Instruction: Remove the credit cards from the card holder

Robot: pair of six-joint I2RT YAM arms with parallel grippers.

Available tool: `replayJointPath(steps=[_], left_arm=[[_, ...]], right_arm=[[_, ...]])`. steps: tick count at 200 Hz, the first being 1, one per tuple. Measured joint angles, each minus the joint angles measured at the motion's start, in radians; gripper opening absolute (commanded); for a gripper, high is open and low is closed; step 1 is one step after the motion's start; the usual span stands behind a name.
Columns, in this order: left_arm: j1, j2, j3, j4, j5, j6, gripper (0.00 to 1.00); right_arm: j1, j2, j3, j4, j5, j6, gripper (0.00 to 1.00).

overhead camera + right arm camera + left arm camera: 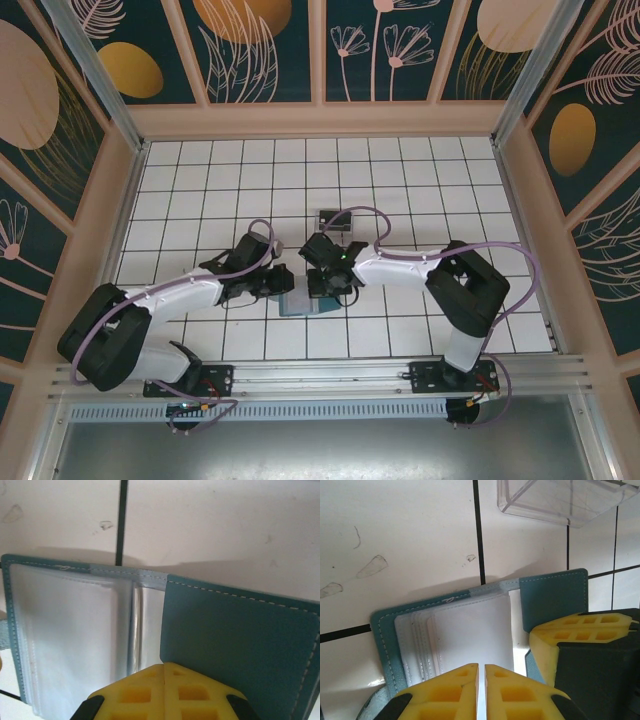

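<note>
The teal card holder (pixel 300 306) lies open on the white tiles between both arms. In the left wrist view its cover (pixel 554 596) frames pale sleeves, and a pale stitched sleeve (pixel 475 630) lies over them, running down into the thin slit between my left gripper (pixel 481 667) fingers, which are shut on it. The blackish card is in the clear plastic tray. My right gripper (pixel 164 666) is shut, with its tips at the inner edge of the teal flap (pixel 240 630); beside it are clear sleeves (pixel 70 630). Its yellow finger (pixel 580 635) rests on the holder's right half.
A clear plastic tray (pixel 338 222) stands one tile behind the holder, and its corner (pixel 565 500) appears at the top of the left wrist view. Tall patterned walls enclose three sides of the tiled floor. Both arms crowd the middle, near the front rail.
</note>
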Motion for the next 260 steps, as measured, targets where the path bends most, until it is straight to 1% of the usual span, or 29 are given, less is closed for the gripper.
replayJointPath(steps=[15, 39, 75, 92, 128, 171, 199, 215, 260], left_arm=[[-0.004, 0.009, 0.005, -0.002, -0.007, -0.001, 0.12], [-0.005, -0.008, 0.006, -0.005, -0.051, -0.015, 0.12], [0.010, -0.054, 0.002, -0.006, -0.096, -0.034, 0.12], [0.046, -0.083, -0.025, -0.003, -0.101, -0.037, 0.12], [0.151, -0.176, -0.099, -0.021, -0.103, -0.035, 0.14], [0.203, -0.215, -0.127, -0.032, -0.102, -0.013, 0.14], [0.206, -0.215, -0.135, -0.039, -0.102, 0.001, 0.14], [0.206, -0.215, -0.135, -0.039, -0.102, 0.005, 0.14], [0.206, -0.215, -0.135, -0.039, -0.102, 0.020, 0.14]], right_arm=[[-0.002, 0.000, -0.005, -0.002, 0.000, -0.001, 0.07], [0.002, -0.006, 0.003, -0.016, 0.012, -0.003, 0.15], [0.036, -0.005, 0.091, -0.085, 0.051, -0.012, 0.25], [0.061, 0.008, 0.155, -0.119, 0.069, -0.010, 0.32], [0.103, 0.075, 0.258, -0.174, 0.084, -0.002, 0.41], [0.129, 0.173, 0.343, -0.252, 0.092, 0.008, 0.44], [0.135, 0.232, 0.396, -0.294, 0.100, 0.019, 0.46], [0.138, 0.248, 0.412, -0.314, 0.103, 0.024, 0.48], [0.142, 0.277, 0.443, -0.346, 0.106, 0.023, 0.50]])
